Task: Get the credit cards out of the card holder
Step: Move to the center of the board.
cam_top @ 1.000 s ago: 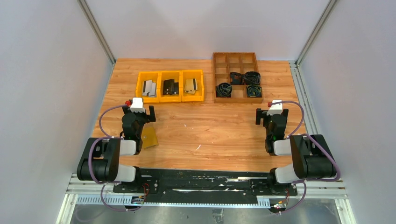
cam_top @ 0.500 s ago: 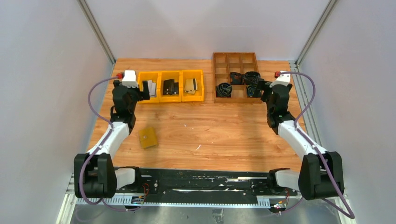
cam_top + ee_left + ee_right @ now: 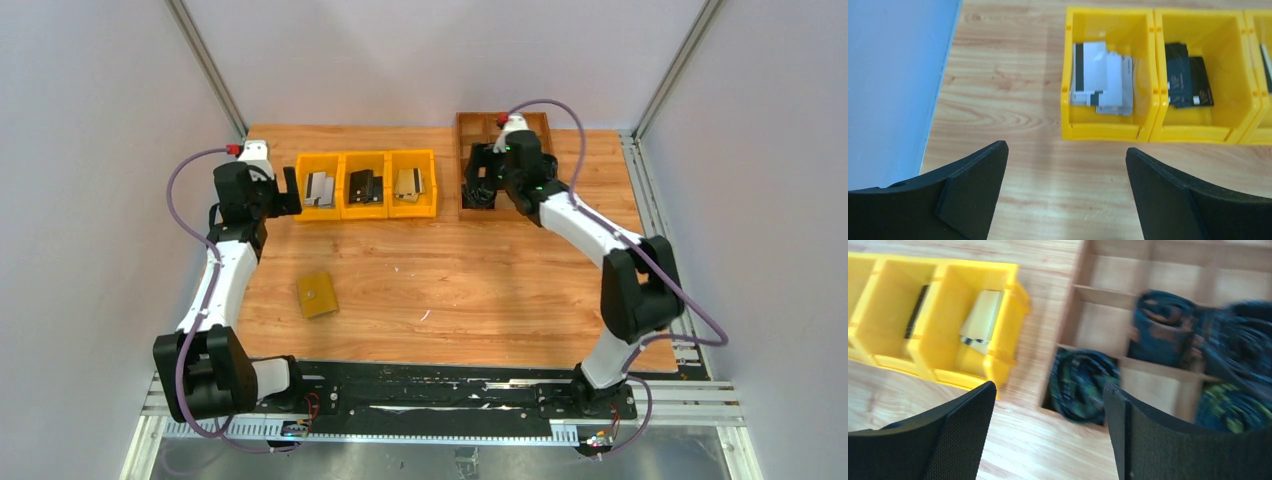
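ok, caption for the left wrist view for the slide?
Left jaws open above the table, facing one yellow bin of silver-grey cards and a second bin of black cards.

Mustard-tan card holder; yellow bins; silver-grey, black, beige cards; wood-grain table

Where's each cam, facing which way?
Top external: above and behind the bases, looking down on the table; both arms show.
Left wrist: on the left arm, facing the leftmost bin of silver cards; own jaws at bottom.
Right wrist: on the right arm, blurred, facing the wooden tray's coiled cables; own jaws at bottom.
Shared: all three show the yellow bins.
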`<action>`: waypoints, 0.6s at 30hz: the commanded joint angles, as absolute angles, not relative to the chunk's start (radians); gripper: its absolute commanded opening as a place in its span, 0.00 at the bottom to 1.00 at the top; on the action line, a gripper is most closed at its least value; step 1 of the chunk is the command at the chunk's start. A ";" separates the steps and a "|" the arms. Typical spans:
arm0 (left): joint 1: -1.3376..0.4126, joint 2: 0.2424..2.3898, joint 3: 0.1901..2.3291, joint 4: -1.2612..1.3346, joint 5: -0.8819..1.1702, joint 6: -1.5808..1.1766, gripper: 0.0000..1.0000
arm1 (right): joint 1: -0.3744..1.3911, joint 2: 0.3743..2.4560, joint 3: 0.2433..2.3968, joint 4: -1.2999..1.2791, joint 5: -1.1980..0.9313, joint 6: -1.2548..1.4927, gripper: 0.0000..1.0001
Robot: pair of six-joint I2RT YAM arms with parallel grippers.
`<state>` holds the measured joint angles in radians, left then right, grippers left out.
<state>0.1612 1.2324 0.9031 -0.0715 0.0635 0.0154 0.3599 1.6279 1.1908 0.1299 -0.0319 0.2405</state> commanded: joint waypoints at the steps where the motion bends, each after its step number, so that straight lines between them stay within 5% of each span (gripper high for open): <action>1: 0.176 1.197 0.907 -0.211 0.111 0.077 1.00 | 0.462 1.793 1.371 0.010 -0.001 0.255 0.77; 5: 0.188 1.189 0.924 -0.312 0.186 0.146 1.00 | 0.524 1.963 1.581 -0.070 0.049 0.260 0.64; 18: 0.193 1.164 0.925 -0.613 0.343 0.493 1.00 | 0.557 2.250 1.847 -0.139 0.104 0.335 0.49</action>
<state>0.1844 1.1805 0.9108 -0.4988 0.2916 0.3561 0.5476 2.2063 1.7847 -0.0933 0.0788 0.2958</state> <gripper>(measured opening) 0.997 0.510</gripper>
